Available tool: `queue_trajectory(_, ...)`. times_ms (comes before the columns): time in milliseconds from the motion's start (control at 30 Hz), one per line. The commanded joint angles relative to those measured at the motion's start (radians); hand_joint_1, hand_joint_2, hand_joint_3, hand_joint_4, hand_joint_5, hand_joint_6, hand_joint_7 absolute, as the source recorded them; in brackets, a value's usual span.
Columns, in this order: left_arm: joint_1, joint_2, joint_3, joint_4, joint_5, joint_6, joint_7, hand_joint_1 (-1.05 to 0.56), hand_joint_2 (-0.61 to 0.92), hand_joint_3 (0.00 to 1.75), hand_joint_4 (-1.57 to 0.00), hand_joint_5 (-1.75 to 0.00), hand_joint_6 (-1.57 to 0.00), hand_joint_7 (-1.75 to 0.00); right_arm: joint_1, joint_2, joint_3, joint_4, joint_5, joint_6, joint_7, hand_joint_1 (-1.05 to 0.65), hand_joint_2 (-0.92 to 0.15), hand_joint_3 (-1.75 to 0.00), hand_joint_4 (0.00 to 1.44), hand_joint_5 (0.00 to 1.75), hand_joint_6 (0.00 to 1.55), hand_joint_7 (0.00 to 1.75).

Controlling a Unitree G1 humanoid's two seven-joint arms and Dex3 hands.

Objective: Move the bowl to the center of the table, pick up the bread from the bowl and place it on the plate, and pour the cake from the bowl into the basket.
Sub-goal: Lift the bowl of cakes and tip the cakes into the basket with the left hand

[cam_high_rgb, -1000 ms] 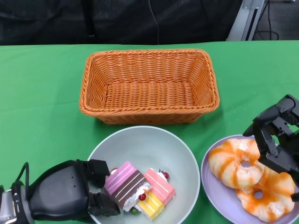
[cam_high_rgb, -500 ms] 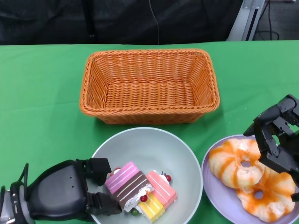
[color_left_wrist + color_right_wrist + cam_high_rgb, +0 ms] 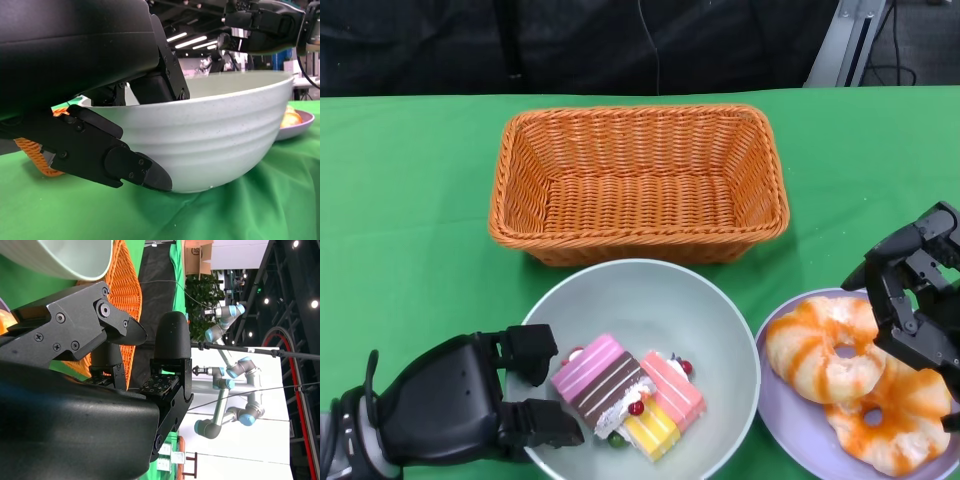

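With the left robot hand pinching its rim, the bowl has slid toward frame centre, ready for pouring the cake; the right robot hand hovers nearly closed.

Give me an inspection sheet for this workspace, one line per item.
Surface: green cloth on the table, rumpled near the bowl.
Bowl: holds the cake slices, gripped at its rim by the left hand.
Basket: nothing inside.
Plate: carries two pieces of bread.
Right hand: over the plate, fingers nearly closed, holds nothing.
Clutter: nothing seen.
Cables: a black cable hangs behind the table.
Surroundings: robot arms stand in the background.
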Motion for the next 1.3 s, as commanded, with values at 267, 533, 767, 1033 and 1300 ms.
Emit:
queue_trajectory(267,-0.033,0.006,-0.018,0.037,-0.006,0.013,0.08,-0.31,0.92,0.13,-0.57,-1.75,-0.7,-1.25,0.002,0.0,-0.013,-0.012,0.017,-0.003,0.002,-0.07,-0.68,-0.97,0.72,1.67,0.6,1.35)
queue_trajectory(533,-0.033,0.001,-0.013,0.046,-0.007,0.037,0.115,-0.32,0.92,0.07,-0.57,-1.75,-0.74,-1.17,0.004,0.0,-0.01,-0.012,0.019,-0.003,0.003,-0.07,-0.67,-0.99,0.72,1.67,0.6,1.34)
queue_trajectory(767,-0.036,-0.006,-0.006,0.049,-0.013,0.046,0.183,-0.22,0.92,0.2,-0.61,-1.75,-0.59,-1.55,0.004,0.0,-0.006,-0.014,0.016,0.004,0.001,-0.06,-0.65,-1.02,0.73,1.68,0.6,1.36)
queue_trajectory(1033,-0.016,0.017,0.039,-0.005,-0.081,-0.017,0.18,-0.13,0.91,0.3,-0.66,-1.75,-0.53,-1.75,0.001,0.002,-0.01,-0.002,0.001,-0.015,-0.007,-0.05,-0.65,-1.02,0.72,1.68,0.61,1.34)
queue_trajectory(1300,0.028,0.045,0.115,-0.092,-0.171,-0.108,0.116,-0.12,0.63,0.93,-0.65,-1.75,-0.56,-1.75,-0.005,0.002,-0.013,0.009,0.001,-0.018,-0.002,-0.05,-0.67,-1.0,0.72,1.68,0.6,1.35)
